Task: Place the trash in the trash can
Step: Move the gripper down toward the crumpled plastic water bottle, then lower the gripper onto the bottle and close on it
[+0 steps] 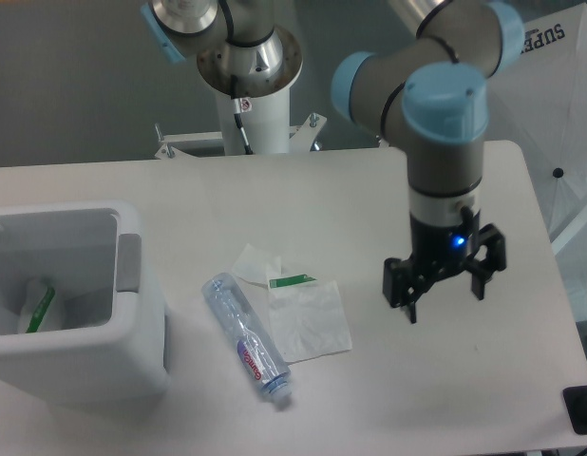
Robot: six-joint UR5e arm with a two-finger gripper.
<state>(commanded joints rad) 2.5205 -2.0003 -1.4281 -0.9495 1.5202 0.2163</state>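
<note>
While the black two-finger gripper [444, 290] hangs over the right half of the pale grey table [274, 195], its fingers are spread wide apart and grip nothing; a small blue light glows on its body just above them. It sits well to the right of the trash and touches none of it.

The crushed clear plastic bottle with a red label [246, 337] lies on the table near the middle, slanting from far left to near right, with its cap end toward the near edge. Just to its right, touching or nearly touching it, lies the flat translucent white bag with a green strip [308, 318], the strip at its far edge. The small white scrap [253, 262] sits at the bag's far left corner; whether it overlaps the bag I cannot tell.

The boxy white plastic bin with rounded corners [132, 366] stands at the left edge, its grey handle recess [129, 263] facing the bottle. Inside it a pale item with a green strip [37, 310] leans against the wall.

At far right hangs a large white fabric printed with dark letters [559, 114].
</note>
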